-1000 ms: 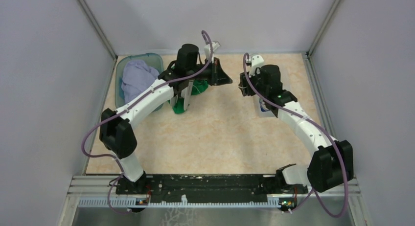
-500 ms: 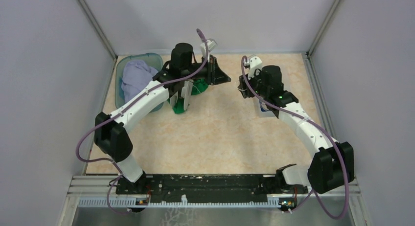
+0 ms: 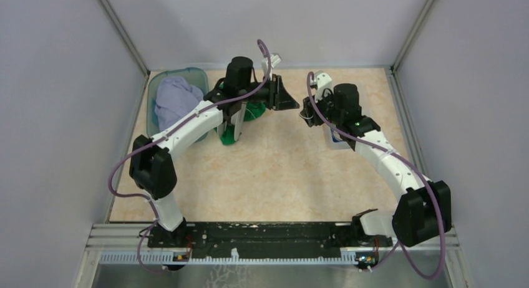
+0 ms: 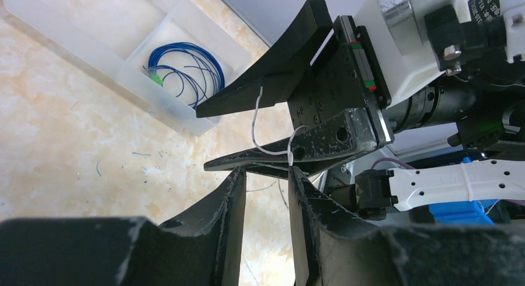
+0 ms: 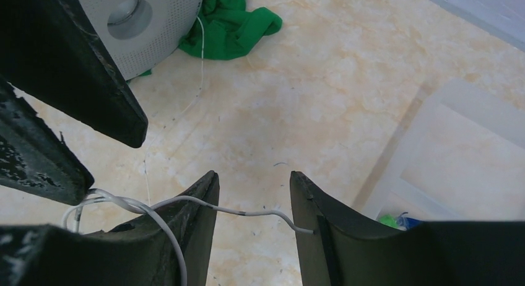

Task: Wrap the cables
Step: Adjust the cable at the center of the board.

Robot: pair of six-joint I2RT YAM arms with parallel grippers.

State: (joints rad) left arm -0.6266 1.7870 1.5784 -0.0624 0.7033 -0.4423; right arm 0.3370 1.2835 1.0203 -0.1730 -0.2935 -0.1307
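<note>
1. Two grippers meet just left of the clear tray (image 4: 80, 54). The left gripper (image 4: 266, 174) has its fingers slightly apart, the right gripper (image 5: 254, 181) partly open, and neither is clamped on anything.
2. One blue cable (image 4: 186, 66) lies coiled in a tray compartment, apparently finished. The white cable (image 5: 241, 212), draped loosely across the right gripper's fingers, looks far from wrapped.
3. Room between the fingers is tight. The spool (image 5: 155, 32) and green cloth (image 5: 232, 23) sit farther from the tray, leaving table (image 5: 347, 82) between.

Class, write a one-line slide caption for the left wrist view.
White wire spans the open right pincer; blue cable lies coiled in a clear tray behind.
</note>
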